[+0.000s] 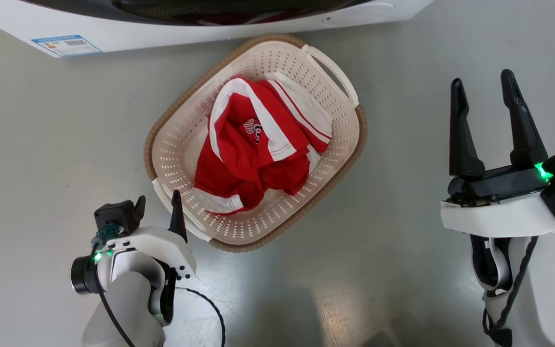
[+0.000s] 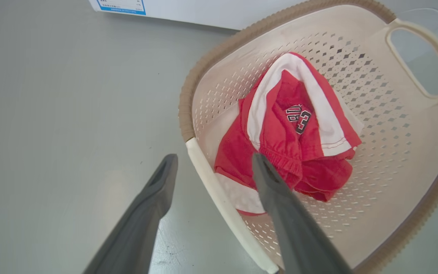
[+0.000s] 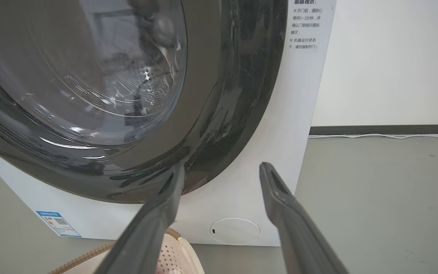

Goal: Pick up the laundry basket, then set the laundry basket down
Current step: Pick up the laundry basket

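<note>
The basket (image 1: pixel 181 144) sits on the floor (image 1: pixel 41 144) just in front of the washer (image 1: pixel 162 33). It is turned at an angle, so one loop handle (image 1: pixel 181 217) points toward my left side and the other (image 1: pixel 333 70) points away, near the washer. A red and white garment (image 1: pixel 248 154) lies bunched in the middle, leaving both handles clear to grab.

My left claw (image 1: pixel 158 205) is spread wide with nothing in it. In the left wrist view, one finger (image 2: pixel 158 190) is outside the near handle over the floor and the other (image 2: pixel 280 201) is inside over the basket. I judge that this straddle is set up so that closing would pinch the handle bar.

My right claw (image 1: pixel 482 82) is also wide open and empty. It is well off to the basket's right, pointing at the washer front, and plays no part in the grasp.

The lift has not begun.
</note>
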Motion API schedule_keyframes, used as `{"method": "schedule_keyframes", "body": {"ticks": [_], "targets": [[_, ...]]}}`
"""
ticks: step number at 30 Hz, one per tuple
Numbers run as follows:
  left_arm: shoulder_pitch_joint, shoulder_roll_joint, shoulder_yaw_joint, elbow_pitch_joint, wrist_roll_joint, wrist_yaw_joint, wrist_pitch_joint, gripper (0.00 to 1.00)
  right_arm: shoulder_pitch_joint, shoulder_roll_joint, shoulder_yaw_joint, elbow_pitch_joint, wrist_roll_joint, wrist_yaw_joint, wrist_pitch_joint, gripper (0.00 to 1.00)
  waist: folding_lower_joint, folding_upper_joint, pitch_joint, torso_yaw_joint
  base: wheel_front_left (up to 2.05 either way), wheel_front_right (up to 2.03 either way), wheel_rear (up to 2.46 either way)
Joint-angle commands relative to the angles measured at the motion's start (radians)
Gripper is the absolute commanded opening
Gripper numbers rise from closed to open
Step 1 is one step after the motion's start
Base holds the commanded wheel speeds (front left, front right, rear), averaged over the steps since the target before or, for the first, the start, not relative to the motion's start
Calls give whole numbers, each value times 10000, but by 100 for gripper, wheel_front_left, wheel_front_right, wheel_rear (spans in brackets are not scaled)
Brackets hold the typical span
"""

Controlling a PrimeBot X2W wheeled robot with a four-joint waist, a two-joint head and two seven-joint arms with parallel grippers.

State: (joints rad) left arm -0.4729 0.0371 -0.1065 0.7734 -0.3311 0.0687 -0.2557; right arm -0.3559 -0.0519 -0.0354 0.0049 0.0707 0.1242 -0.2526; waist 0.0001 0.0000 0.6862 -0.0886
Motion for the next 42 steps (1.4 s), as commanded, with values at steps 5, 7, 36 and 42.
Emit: {"method": "schedule_keyframes", "body": {"ticks": [5, 7, 36, 42], "targets": [[-300, 133, 311, 820, -693, 16, -61, 100, -137, 17, 188, -368, -35, 65, -92, 100, 0, 0, 315, -174, 0, 0, 0], [-414, 133, 297, 1109, -892, 3, -61, 100, -164, 17, 162, -387, -27, 65, -92, 100, 0, 0, 388, -204, 0, 0, 0], [-1479, 208, 537, 2192, -1239, 229, -61, 0, -262, 17, 190, -382, 119, 65, -92, 100, 0, 0, 752, -369, 0, 0, 0], [-1638, 472, 776, 2122, -802, 312, -61, 0, -272, 17, 140, -389, 142, 65, -92, 100, 0, 0, 772, -386, 0, 0, 0]]}}
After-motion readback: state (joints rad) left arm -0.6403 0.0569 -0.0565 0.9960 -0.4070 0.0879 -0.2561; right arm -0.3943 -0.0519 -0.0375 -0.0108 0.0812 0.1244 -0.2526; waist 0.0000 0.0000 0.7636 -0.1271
